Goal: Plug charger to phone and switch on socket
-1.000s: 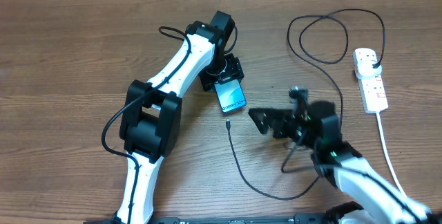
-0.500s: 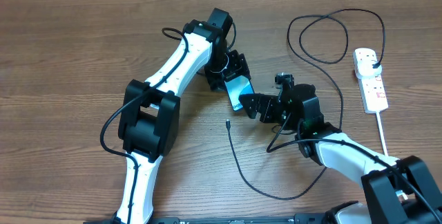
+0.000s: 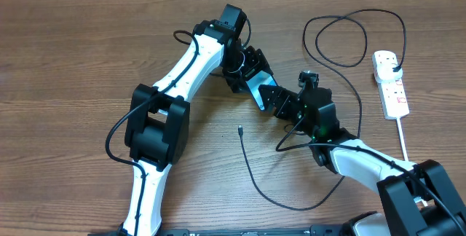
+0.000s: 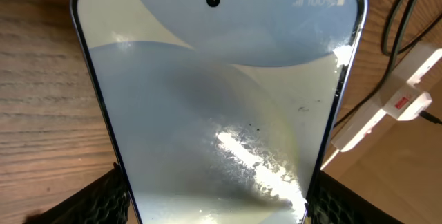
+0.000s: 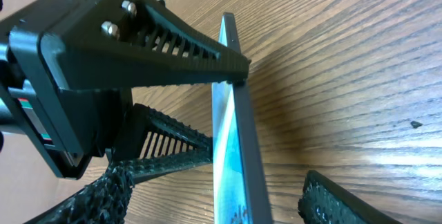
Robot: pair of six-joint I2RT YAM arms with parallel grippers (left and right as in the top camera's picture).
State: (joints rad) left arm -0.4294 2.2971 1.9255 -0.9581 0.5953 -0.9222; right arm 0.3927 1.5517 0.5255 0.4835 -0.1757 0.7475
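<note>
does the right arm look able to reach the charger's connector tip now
Likely yes: the connector tip lies bare on the table near the right gripper, which is open beside the phone.

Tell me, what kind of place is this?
Probably a robot lab or test bench. A left arm and right arm stand at a wooden table, with a phone, a white power strip and a black charger cable to practise on.

Lab: robot arms (image 3: 182, 68) on table (image 3: 58, 61)
</note>
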